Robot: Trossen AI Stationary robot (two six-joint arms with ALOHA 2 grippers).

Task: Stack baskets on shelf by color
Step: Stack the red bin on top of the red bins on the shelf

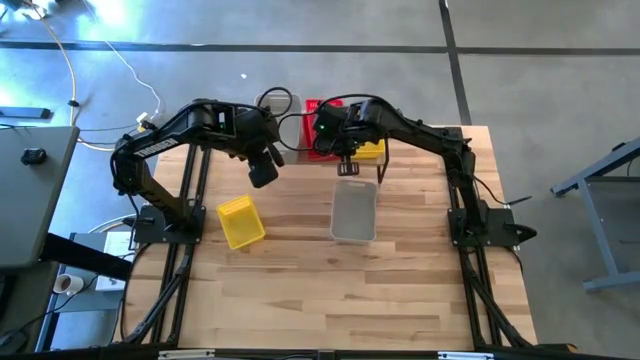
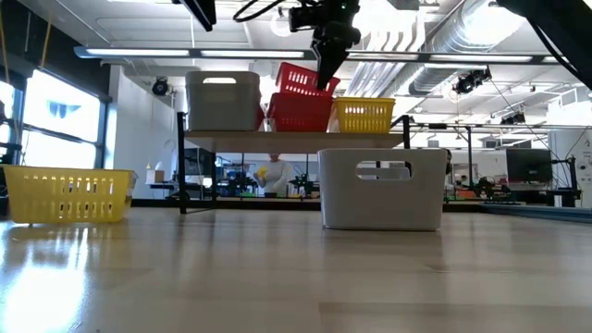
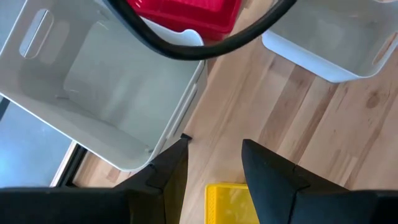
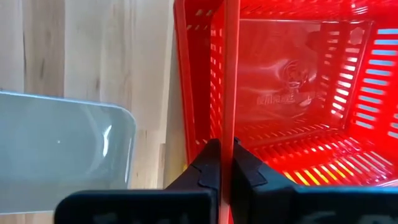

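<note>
Glossy red mesh-plastic basket (image 4: 298, 93)

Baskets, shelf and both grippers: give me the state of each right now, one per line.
Top red basket: tilted, half nested in the red basket under it, pinched at its rim.
Right gripper: shut on that rim, above the shelf.
Grey basket on shelf: upright.
Yellow basket on shelf: upright.
Grey basket on table: upright, empty.
Yellow basket on table: upright, empty.
Left gripper: open, empty, raised beside the shelf.
</note>
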